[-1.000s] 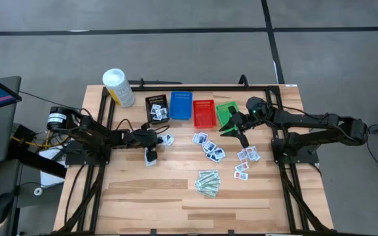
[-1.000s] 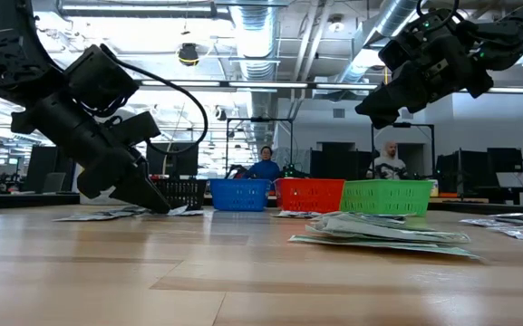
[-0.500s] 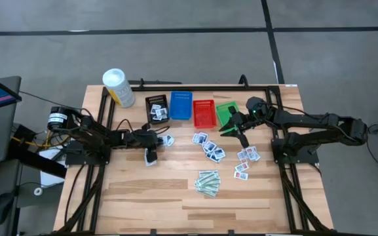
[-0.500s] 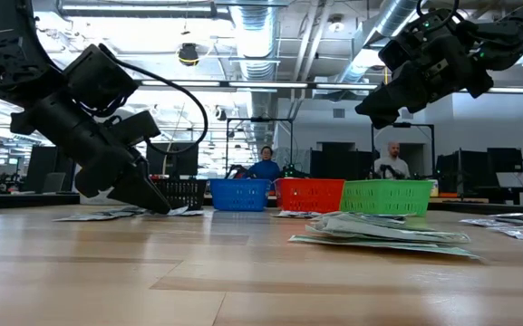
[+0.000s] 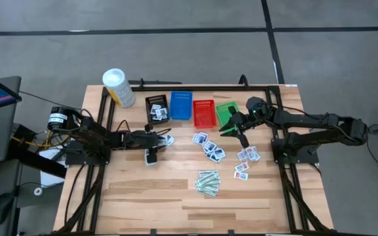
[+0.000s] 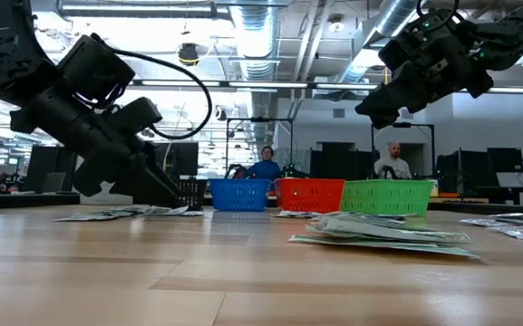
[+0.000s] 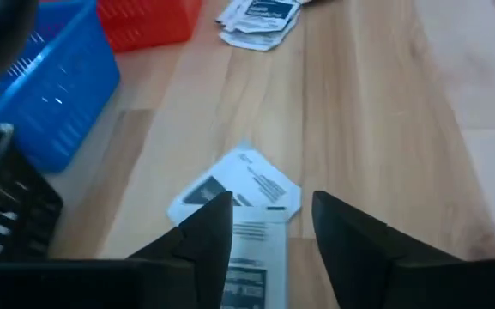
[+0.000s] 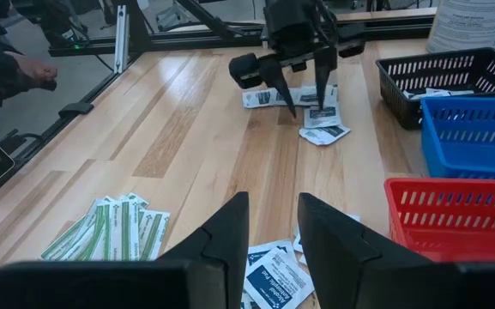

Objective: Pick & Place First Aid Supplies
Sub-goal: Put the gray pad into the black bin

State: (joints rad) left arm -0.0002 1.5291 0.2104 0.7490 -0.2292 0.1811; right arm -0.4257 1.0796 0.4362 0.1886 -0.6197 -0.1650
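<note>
Small white packets lie flat on the wooden table: two [image 7: 245, 184] just in front of my left gripper [image 7: 271, 206], a cluster at the middle [image 5: 208, 147] and another to the right [image 5: 246, 157]. Pale-green strips [image 5: 208, 183] lie nearer the front edge. My left gripper [image 5: 153, 151] is open and slants down, with its fingers either side of one packet [image 5: 151, 158]. My right gripper [image 5: 240, 134] hangs open in the air beside the green basket [image 5: 226, 111], with nothing between its fingers [image 8: 230, 223].
Black [image 5: 156, 105], blue [image 5: 181, 105], red [image 5: 204, 113] and green mesh baskets stand in a row at the far side; the black one holds some packets. A tall white tub [image 5: 118, 87] stands at the far left corner. People sit in the room behind.
My left gripper has opened over the packets on the table's left part. Its wrist has tipped and rolled a little while the hand stayed in place. The packets lie where they were. My right arm has kept still.
</note>
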